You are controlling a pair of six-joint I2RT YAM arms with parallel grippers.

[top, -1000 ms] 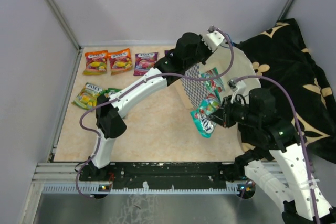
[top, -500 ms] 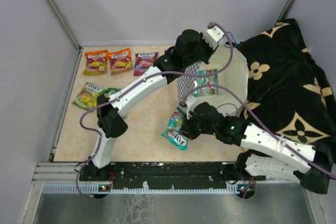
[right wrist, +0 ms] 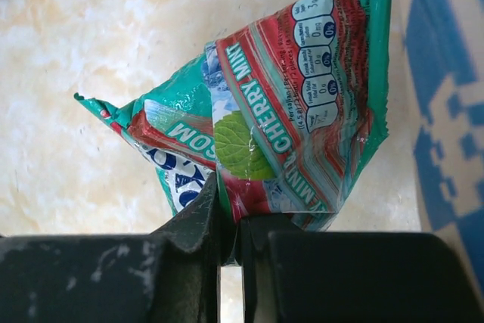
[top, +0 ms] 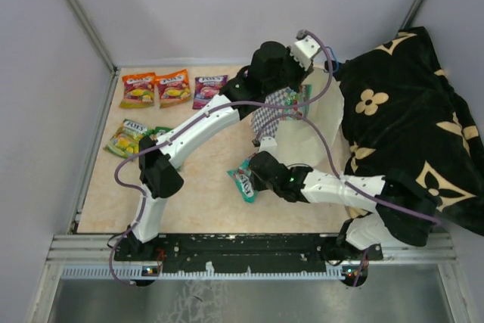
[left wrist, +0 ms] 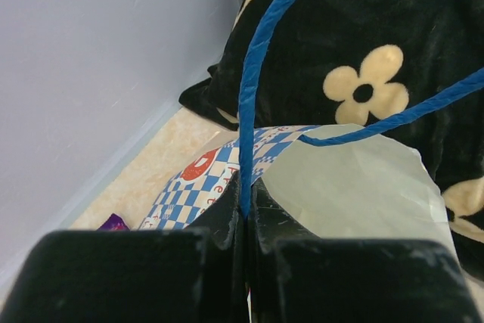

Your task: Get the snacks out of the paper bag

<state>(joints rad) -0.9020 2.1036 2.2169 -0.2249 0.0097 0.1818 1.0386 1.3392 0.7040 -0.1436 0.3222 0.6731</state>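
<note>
My right gripper [right wrist: 231,221] is pinched shut on a corner of a teal snack packet [right wrist: 302,111], which hangs just ahead of it, outside the paper bag [top: 306,130]. My left gripper [left wrist: 246,213] is clamped on the blue cord handle [left wrist: 253,88], with the bag just beyond. This looks like the carry-out step; next I'd lower the packet onto the worktop [top: 204,194] and release
</note>
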